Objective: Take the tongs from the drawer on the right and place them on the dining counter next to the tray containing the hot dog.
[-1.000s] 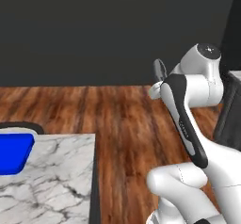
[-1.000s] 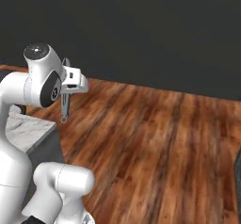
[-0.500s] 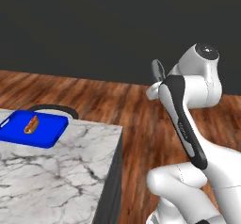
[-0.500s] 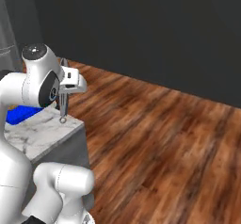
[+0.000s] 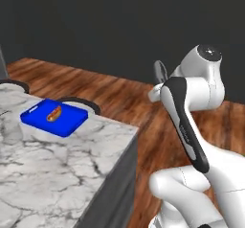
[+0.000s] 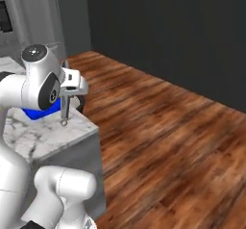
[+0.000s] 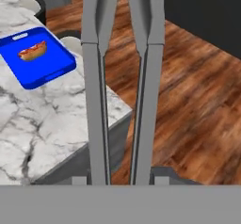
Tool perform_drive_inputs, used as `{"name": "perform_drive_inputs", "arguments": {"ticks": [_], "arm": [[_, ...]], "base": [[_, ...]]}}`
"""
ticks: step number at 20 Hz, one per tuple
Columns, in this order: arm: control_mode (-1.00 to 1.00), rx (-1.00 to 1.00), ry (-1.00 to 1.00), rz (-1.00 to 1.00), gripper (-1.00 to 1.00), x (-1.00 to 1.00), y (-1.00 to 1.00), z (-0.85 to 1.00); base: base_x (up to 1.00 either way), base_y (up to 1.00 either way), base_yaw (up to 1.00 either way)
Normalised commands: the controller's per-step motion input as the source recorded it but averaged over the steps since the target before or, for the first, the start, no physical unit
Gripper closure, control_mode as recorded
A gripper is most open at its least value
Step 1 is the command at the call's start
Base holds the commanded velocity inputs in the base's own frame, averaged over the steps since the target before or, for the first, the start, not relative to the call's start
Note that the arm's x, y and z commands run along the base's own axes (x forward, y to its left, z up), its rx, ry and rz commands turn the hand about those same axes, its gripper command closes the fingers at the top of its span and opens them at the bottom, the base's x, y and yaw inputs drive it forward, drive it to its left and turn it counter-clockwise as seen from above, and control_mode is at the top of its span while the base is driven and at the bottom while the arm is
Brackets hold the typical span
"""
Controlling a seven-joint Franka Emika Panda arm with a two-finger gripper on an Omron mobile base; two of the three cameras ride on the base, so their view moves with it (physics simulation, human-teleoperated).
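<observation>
In the left base view, the marble tabletop (image 5: 57,169) fills the lower left, its corner pointing toward the wooden floor (image 5: 119,90). The blue tray (image 5: 55,118) lies flat on it near the far edge, and the hot dog (image 5: 53,113) rests inside the tray. Two dark round stool tops (image 5: 79,103) peek up just behind the far edge. The white arm rises at the right, bent over well to the right of the tabletop corner.

In the right base view, the tool (image 6: 66,94) sits at the end of the arm's hand, pointing forward, clamped on the tongs (image 6: 64,111), which hang upright from it with their lower tips just above the tabletop's corner area. A strip of the tray shows behind the arm's joint. The wooden floor spreads to the right before a dark wall.

In the hand view, the tongs' two grey arms (image 7: 96,91) run up the middle from between the finger tips (image 7: 79,180), slightly parted. Beyond them the tray sits on the tabletop at upper left, holding the hot dog, well apart from the tongs.
</observation>
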Motion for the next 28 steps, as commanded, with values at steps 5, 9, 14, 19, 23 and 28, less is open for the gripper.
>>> {"name": "perform_drive_inputs", "arguments": {"ticks": [5, 9, 14, 19, 23, 28], "arm": [[1.00, 0.00, 0.00, 0.00, 1.00, 0.00, 0.00, 0.00], [1.00, 0.00, 0.00, 0.00, 1.00, 0.00, 0.00, 0.00], [1.00, 0.00, 0.00, 0.00, 1.00, 0.00, 0.00, 0.00], [1.00, 0.00, 0.00, 0.00, 1.00, 0.00, 0.00, 0.00], [1.00, 0.00, 0.00, 0.00, 1.00, 0.00, 0.00, 0.00], [1.00, 0.00, 0.00, 0.00, 1.00, 0.00, 0.00, 0.00]], "base": [[0.23, -0.86, 0.56], [0.48, -0.78, 0.64], [0.52, -0.72, 0.67], [0.66, -0.61, 0.69], [0.46, -0.67, 0.69], [0.43, -0.64, 0.72]]}}
